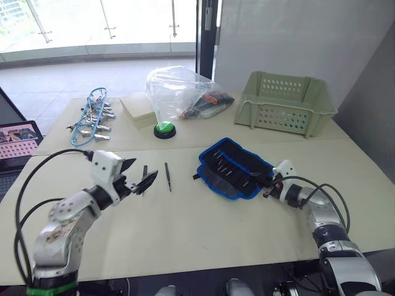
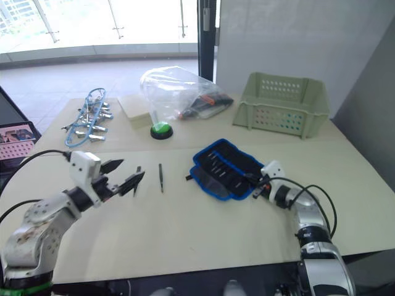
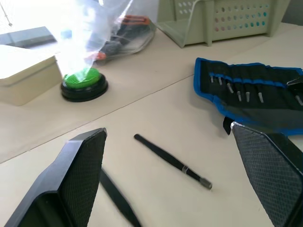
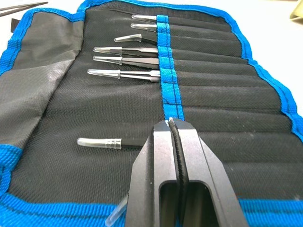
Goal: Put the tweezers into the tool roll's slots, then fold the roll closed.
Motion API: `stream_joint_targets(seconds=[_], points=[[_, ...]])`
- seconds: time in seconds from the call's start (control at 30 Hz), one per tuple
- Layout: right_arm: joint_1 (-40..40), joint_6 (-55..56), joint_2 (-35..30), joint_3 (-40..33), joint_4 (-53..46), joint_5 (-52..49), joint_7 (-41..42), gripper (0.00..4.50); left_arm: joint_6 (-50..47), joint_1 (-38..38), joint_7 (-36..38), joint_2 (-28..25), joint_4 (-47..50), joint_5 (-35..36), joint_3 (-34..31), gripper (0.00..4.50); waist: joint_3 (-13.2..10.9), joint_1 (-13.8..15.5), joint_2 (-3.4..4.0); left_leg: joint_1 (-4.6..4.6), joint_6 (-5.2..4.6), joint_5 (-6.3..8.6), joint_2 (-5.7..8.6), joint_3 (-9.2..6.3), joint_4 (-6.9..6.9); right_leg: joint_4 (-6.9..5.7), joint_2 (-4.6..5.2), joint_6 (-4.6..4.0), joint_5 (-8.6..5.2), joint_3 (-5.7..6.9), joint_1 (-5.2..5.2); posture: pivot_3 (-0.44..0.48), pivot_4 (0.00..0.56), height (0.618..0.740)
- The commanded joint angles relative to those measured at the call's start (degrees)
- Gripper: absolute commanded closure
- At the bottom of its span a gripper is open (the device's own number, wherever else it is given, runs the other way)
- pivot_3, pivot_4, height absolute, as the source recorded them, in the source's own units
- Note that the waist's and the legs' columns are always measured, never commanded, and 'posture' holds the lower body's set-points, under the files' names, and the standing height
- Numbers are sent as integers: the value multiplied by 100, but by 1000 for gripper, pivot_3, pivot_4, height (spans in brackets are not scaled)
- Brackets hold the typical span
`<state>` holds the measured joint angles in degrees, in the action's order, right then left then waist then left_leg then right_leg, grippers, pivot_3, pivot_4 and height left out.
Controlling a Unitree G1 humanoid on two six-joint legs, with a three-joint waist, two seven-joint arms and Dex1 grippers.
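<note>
The tool roll [image 1: 234,166] lies unrolled right of the table's centre, black with blue edging. Several tweezers [image 4: 124,60] sit tucked in its slots [image 4: 213,71], capped tips sticking out. One more capped tweezer [image 4: 99,142] lies lower in the roll, partly hidden by my right gripper [image 4: 171,124]. That gripper is shut, its tips resting on the blue band at the roll's near right edge [image 1: 270,183]. Two loose tweezers [image 1: 168,176] [image 1: 145,171] lie on the table left of the roll. My left gripper [image 1: 136,176] hovers open just left of them, one finger [image 3: 85,165] on each side.
A pale green basket [image 1: 290,102] stands at the back right. A clear plastic bag [image 1: 176,92], a green button [image 1: 165,129] and a beige box [image 1: 139,109] sit behind the tweezers. Silver clamps on blue cord [image 1: 92,117] lie at the back left. A screen [image 1: 18,139] is off the left edge.
</note>
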<state>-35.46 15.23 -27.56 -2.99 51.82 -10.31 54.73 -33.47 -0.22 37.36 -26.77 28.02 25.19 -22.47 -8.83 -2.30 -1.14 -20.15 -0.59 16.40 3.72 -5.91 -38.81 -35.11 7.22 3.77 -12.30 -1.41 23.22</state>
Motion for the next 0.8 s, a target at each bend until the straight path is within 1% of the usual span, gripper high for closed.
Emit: stream_joint_targets(seconds=[0.03, 0.07, 0.13, 0.2, 0.23, 0.3, 0.43, 0.57, 0.67, 0.8], points=[[113, -36, 15, 26, 280, 136, 11, 4500, 566, 1019, 180, 186, 463, 195, -335, 34, 0, 6, 0, 0, -3, 2, -2, 0, 1, 3, -1, 0, 0, 0, -1, 0, 150, 740], [114, -22, 6, 17, 294, 133, 29, 4500, 846, 1462, 147, 391, 434, 154, -453, 34, 0, 12, 0, 0, -7, 5, -3, 2, 1, 7, -1, 0, 0, 0, -2, 0, 150, 740], [94, -17, -10, 7, 333, 133, 65, 4500, 1360, 2035, -125, 788, 294, 8, -678, 34, 0, 28, 0, 0, -13, 9, -4, 7, 1, 12, -1, -1, 0, -1, -5, 0, 150, 740], [71, -9, -25, 3, 371, 145, 90, 4500, 1740, 2356, -347, 1069, 208, -88, -781, 34, 0, 63, -2, 1, -14, 12, -7, 8, 1, 13, -1, -2, 0, 3, -8, 0, 150, 740], [58, -10, -33, 3, 388, 151, 102, 4500, 1948, 2545, -407, 1237, 167, -147, -781, 34, 0, 136, -2, 1, -13, 12, -8, 8, 1, 13, -1, -3, 0, 4, -8, 0, 150, 740], [40, -9, -42, 2, 415, 159, 125, 4500, 2225, 2790, -524, 1461, 104, -220, -731, 34, 2, 145, -1, 1, -7, 8, -17, 11, -2, 16, -8, -16, 7, 17, -16, 0, 150, 740], [47, 15, -62, -13, 442, 162, 172, 4500, 2569, 3089, -641, 1689, 9, -317, -566, 34, 3, 152, -4, 3, -11, 10, -23, 17, 0, 15, -16, -19, 4, 19, -19, 0, 150, 740], [56, 30, -65, -26, 453, 161, 189, 4500, 2723, 3137, -858, 1832, -41, -354, -402, 34, 3, 151, -4, 2, -11, 11, -26, 17, -1, 16, -17, -20, 4, 20, -19, 0, 150, 740], [43, 31, -61, -27, 476, 164, 186, 4500, 2756, 3101, -947, 1795, -53, -417, -243, 34, 3, 152, -5, 2, -13, 11, -25, 18, 0, 16, -18, -20, 4, 20, -19, 0, 150, 740], [14, 31, -49, -28, 503, 169, 160, 4500, 2640, 2919, -1064, 1649, -80, -340, -207, 34, 3, 152, -4, 2, -13, 11, -26, 18, 0, 15, -20, -20, 3, 20, -18, 0, 150, 740]])
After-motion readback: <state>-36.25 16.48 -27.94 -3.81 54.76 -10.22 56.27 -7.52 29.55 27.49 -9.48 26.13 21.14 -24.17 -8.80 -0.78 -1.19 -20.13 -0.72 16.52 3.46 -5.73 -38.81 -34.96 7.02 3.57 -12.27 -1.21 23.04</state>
